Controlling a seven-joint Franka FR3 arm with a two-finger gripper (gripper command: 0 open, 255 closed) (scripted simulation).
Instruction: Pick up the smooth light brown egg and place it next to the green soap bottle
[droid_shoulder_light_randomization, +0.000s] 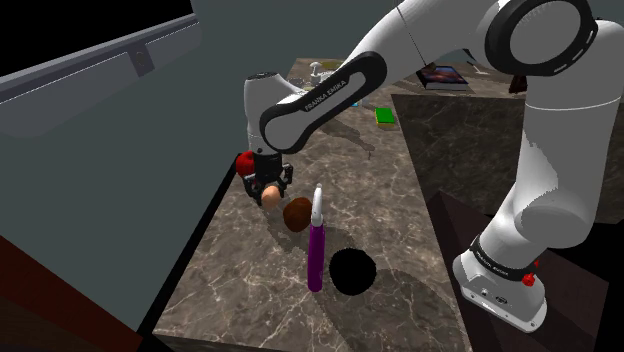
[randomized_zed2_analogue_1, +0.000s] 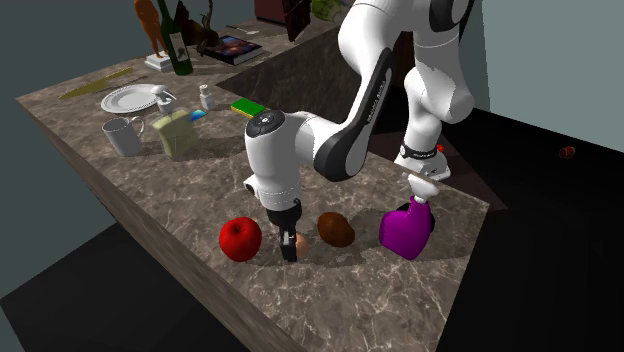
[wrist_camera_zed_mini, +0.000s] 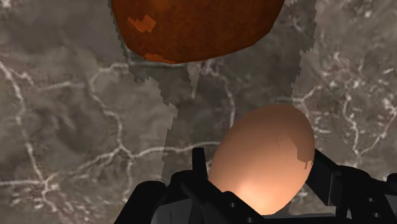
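The smooth light brown egg (wrist_camera_zed_mini: 264, 146) sits between my gripper's (wrist_camera_zed_mini: 261, 175) two black fingers, which press against its sides. In the shoulder view the egg (droid_shoulder_light_randomization: 270, 194) hangs under the gripper (droid_shoulder_light_randomization: 268, 186) just above the marble counter, near its left edge. The second exterior view has the gripper (randomized_zed2_analogue_1: 291, 243) pointing straight down with the egg (randomized_zed2_analogue_1: 301, 240) at its tips. The pale green soap bottle (randomized_zed2_analogue_1: 176, 131) with a white pump stands far off beside a mug.
A darker, rough brown egg-shaped thing (randomized_zed2_analogue_1: 336, 228) (droid_shoulder_light_randomization: 297, 213) lies right beside the gripper. A red apple (randomized_zed2_analogue_1: 240, 238) is on its other side. A purple bottle (randomized_zed2_analogue_1: 405, 228) (droid_shoulder_light_randomization: 316, 250) stands nearby. A white mug (randomized_zed2_analogue_1: 122, 134), plate (randomized_zed2_analogue_1: 130, 98) and green sponge (randomized_zed2_analogue_1: 247, 106) are farther along.
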